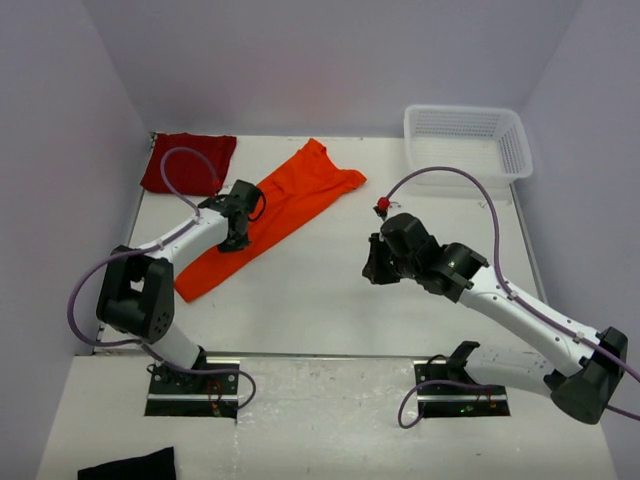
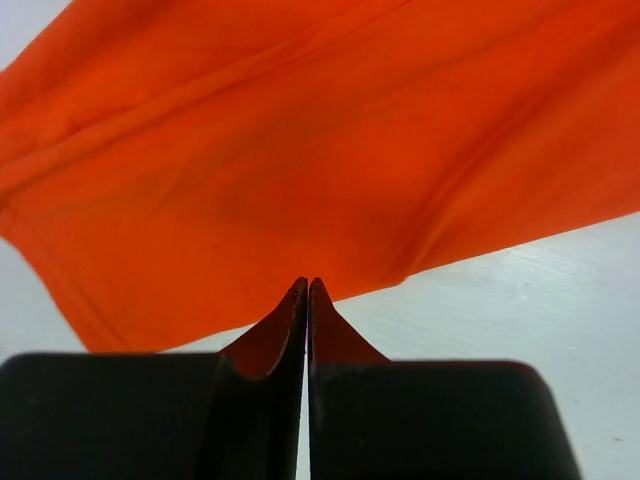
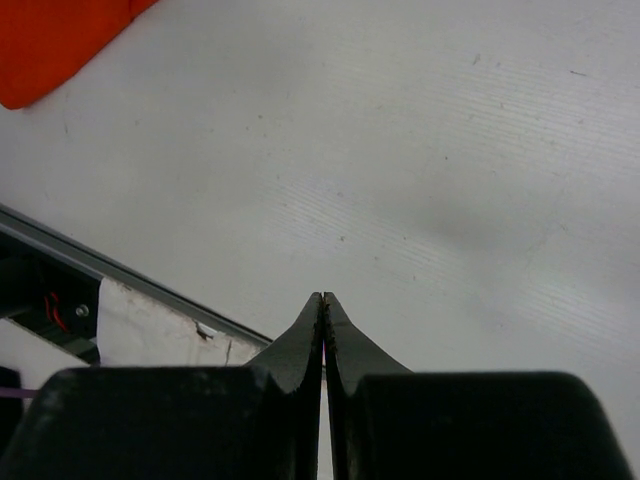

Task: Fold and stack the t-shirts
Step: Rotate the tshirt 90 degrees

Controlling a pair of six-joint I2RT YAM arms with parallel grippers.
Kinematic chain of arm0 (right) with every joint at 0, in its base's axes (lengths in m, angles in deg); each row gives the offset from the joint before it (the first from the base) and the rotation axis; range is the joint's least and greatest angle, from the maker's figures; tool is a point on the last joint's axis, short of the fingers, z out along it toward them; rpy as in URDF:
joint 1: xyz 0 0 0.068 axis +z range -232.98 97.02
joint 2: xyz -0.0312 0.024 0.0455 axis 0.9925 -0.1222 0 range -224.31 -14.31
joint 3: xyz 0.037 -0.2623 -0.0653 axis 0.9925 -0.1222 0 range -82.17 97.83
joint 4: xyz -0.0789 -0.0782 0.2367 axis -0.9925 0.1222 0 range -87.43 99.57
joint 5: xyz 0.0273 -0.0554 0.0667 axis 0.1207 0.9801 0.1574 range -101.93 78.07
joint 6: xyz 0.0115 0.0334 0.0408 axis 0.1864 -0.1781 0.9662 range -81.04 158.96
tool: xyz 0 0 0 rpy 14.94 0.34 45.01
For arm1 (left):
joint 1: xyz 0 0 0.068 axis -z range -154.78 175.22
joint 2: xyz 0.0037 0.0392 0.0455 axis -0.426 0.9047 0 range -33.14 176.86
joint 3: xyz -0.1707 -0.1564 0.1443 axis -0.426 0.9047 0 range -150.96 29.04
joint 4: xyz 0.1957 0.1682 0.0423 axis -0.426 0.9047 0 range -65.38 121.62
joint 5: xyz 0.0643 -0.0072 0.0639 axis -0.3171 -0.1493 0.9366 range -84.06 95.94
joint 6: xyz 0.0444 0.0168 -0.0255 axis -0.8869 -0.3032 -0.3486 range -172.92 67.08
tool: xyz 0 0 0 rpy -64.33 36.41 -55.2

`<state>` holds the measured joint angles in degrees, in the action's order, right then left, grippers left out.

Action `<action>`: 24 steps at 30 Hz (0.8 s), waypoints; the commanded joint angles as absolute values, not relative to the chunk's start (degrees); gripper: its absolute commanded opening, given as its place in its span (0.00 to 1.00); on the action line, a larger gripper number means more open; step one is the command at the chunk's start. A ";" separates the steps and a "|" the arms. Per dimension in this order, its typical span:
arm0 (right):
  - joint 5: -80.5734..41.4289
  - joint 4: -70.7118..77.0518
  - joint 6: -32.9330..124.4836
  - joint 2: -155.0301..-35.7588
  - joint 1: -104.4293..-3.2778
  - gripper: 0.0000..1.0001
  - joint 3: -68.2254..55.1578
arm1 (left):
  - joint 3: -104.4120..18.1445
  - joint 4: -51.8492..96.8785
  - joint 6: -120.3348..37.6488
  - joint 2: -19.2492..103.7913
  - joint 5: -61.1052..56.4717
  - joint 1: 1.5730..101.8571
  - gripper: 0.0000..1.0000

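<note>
The white tabletop (image 1: 330,300) is boxed in by pale lilac walls. The orange t-shirt (image 1: 290,205) lies on it as a long slanting strip. It looks already narrowed lengthwise, so the step in hand is probably the cross fold.

The left jaws sit over the middle of the strip, pressed fully together. In the wrist view the cloth (image 2: 300,150) spreads just ahead of their tips, its edge running right up to them, and nothing shows pinched between them. The right jaws are closed tight too and empty, hovering over bare tabletop. The shirt is well off to their left, with only a corner (image 3: 50,40) in their camera. The red t-shirt (image 1: 185,160) lies folded in the far corner, beyond and to the left of the left jaws.

To do this well, I would open both jaws before going down and bring the right jaws across to the strip, so each pair takes one corner of the same end. Pinch through all the layers at the edge, lift only a little, and lay that end flat over the other with the edges matched. A one-sided pull would likely skew the cloth.
</note>
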<state>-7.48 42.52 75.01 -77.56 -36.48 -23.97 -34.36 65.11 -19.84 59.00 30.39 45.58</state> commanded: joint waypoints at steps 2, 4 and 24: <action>-6.31 43.45 76.14 -74.35 -36.40 0.00 -26.53 | -33.28 68.29 -15.75 54.05 38.80 45.52 0.00; -6.31 43.18 76.23 -73.47 -36.40 0.00 -27.58 | -33.28 69.53 -15.13 54.40 40.13 45.52 0.00; -4.55 44.94 75.96 -67.93 -36.40 0.00 -28.82 | -31.17 63.47 -16.71 70.22 31.71 44.37 0.00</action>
